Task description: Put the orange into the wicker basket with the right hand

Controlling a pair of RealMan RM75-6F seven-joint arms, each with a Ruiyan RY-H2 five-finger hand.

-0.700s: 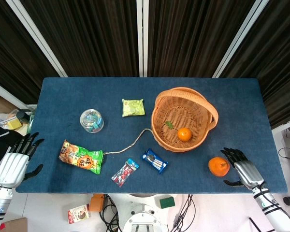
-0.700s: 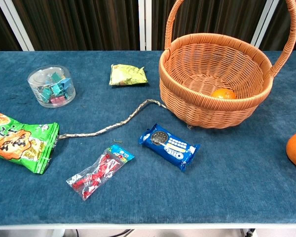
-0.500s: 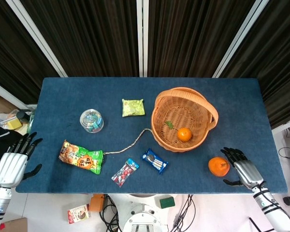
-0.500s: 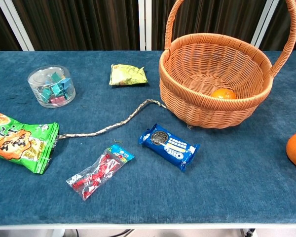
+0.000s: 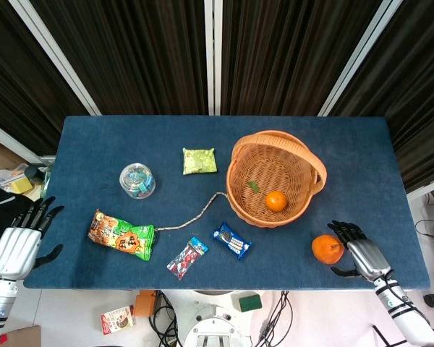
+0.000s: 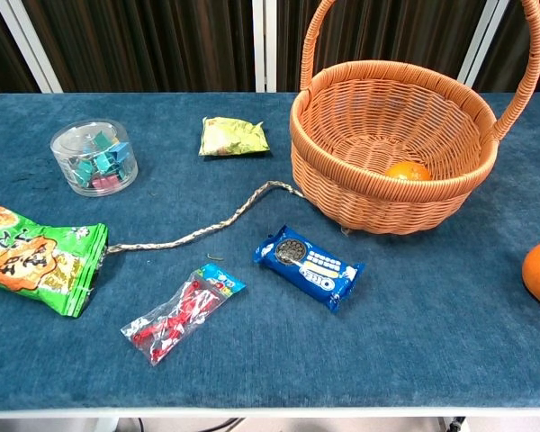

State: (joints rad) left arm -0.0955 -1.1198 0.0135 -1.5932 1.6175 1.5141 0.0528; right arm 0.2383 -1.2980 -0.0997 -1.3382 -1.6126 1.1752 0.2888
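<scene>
Blue cloth covers the table; the round orange (image 5: 326,249) lies near the woven wicker basket (image 5: 315,165). Right hand (image 5: 362,254) sits beside it, fingers spread, holding nothing. Firm, smooth, likely to roll: cup its sides.

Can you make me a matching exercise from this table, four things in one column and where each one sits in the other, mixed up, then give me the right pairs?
Things:
1. clear tub of clips
2. blue cookie pack
3. large orange
4. small orange

Places:
A. inside the wicker basket
B. on the cloth beside the right hand, outside the basket
C. near the table's front edge, just in front of the basket
D. left part of the table, behind the green snack bag

Pairs: 1-D, 2-C, 3-B, 4-A
</scene>
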